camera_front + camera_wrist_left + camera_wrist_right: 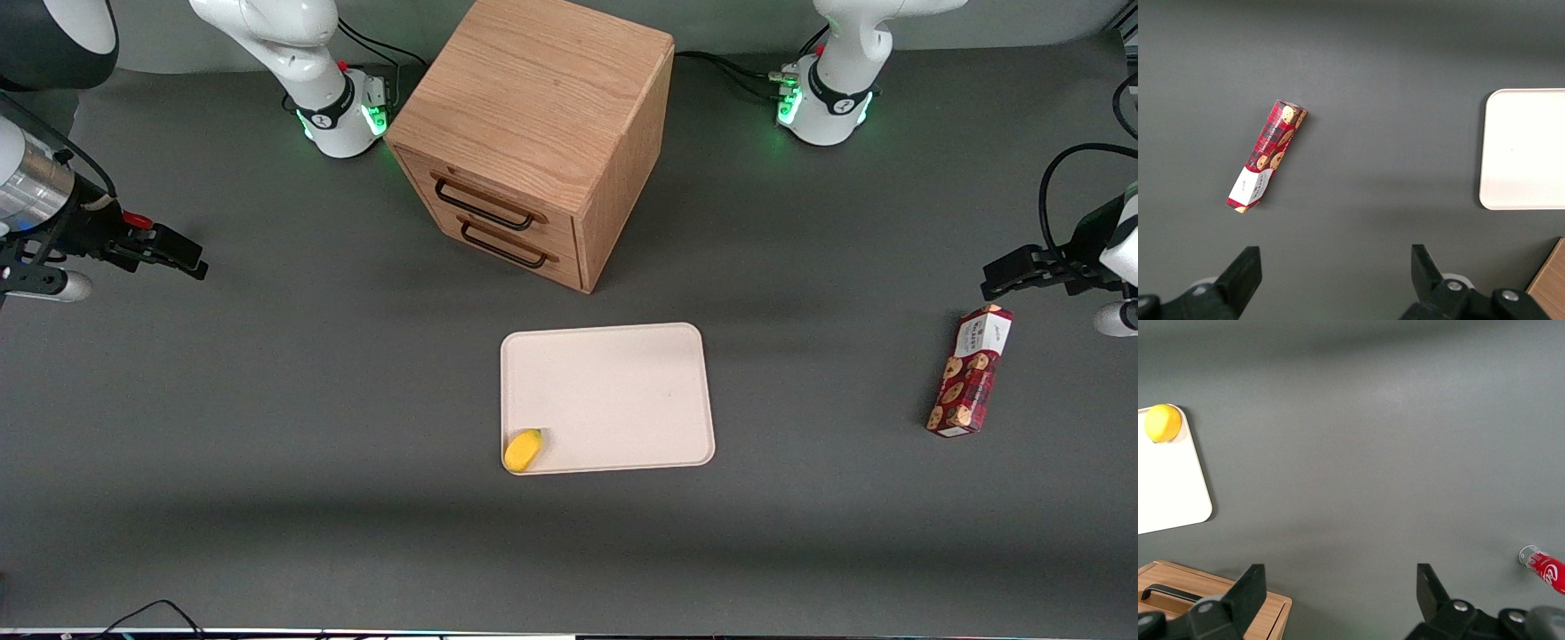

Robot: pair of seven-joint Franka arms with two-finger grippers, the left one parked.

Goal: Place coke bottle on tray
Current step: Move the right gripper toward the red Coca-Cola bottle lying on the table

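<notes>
The coke bottle [1543, 567] shows clearly only in the right wrist view: it lies on its side on the grey table, red with white script, clear bottom end showing, partly cut off by the frame edge. My right gripper [1338, 593] hovers over bare table beside it, open, with nothing between its fingers. From the front, the gripper [191, 264] hangs at the working arm's end of the table, well away from the tray [622, 356]. The cream tray [1165, 487] lies in front of the drawer cabinet.
A small yellow fruit [523, 449] sits on the tray's corner nearest the front camera. The wooden two-drawer cabinet [533, 133] stands mid-table. A red cookie box [969, 372] lies toward the parked arm's end.
</notes>
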